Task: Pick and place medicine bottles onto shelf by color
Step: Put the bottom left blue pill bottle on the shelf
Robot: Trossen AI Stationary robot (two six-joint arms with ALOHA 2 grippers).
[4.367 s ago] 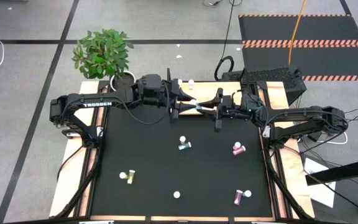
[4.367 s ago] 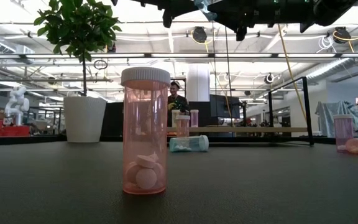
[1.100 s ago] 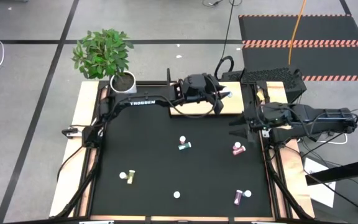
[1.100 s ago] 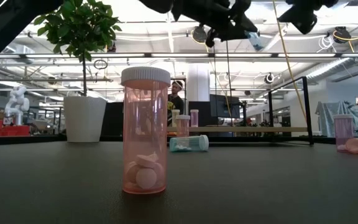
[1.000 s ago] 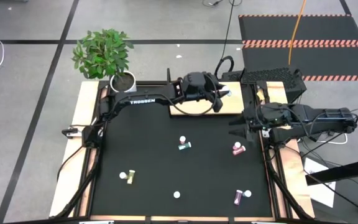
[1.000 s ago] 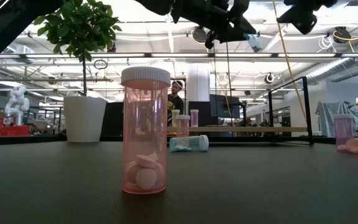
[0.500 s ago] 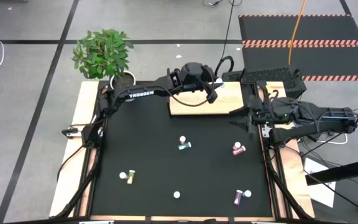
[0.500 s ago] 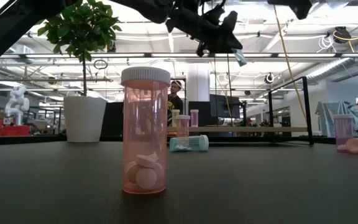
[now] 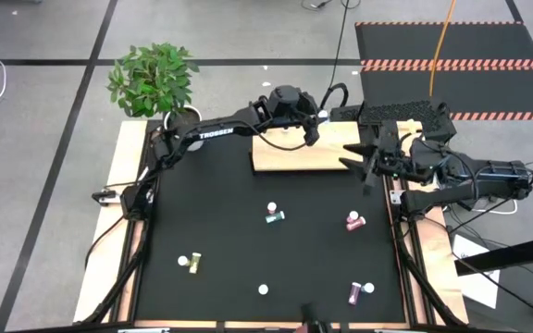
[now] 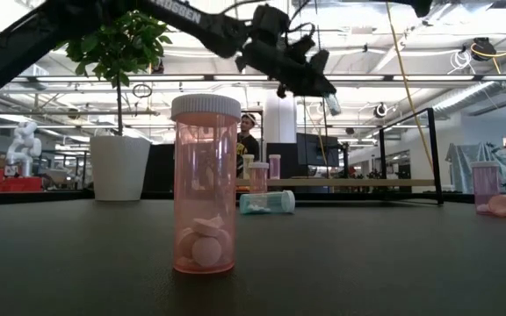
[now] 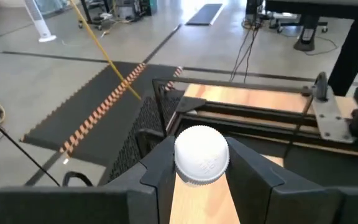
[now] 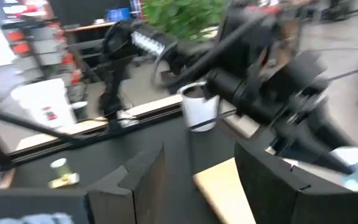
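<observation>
We see the left gripper (image 11: 202, 163) pinching a white-capped bottle (image 11: 202, 155) between its two dark fingers (image 11: 160, 171), held in the air above the far edge of the shelf (image 9: 296, 154); the right gripper (image 9: 359, 161) has its fingers spread and empty, hovering at the shelf's right end; on the black table (image 9: 220, 222) lie a teal bottle (image 9: 273, 215), a magenta bottle (image 9: 353, 221), a second magenta bottle (image 9: 359, 292) and a yellow-green bottle (image 9: 191, 263); a pink bottle (image 10: 205, 184) stands upright closest to the low camera; a potted plant (image 9: 154, 79) stands at the far left corner.

Shelf (image 9: 294, 155) at table's far edge, bottles (image 9: 274, 215) scattered nearer
</observation>
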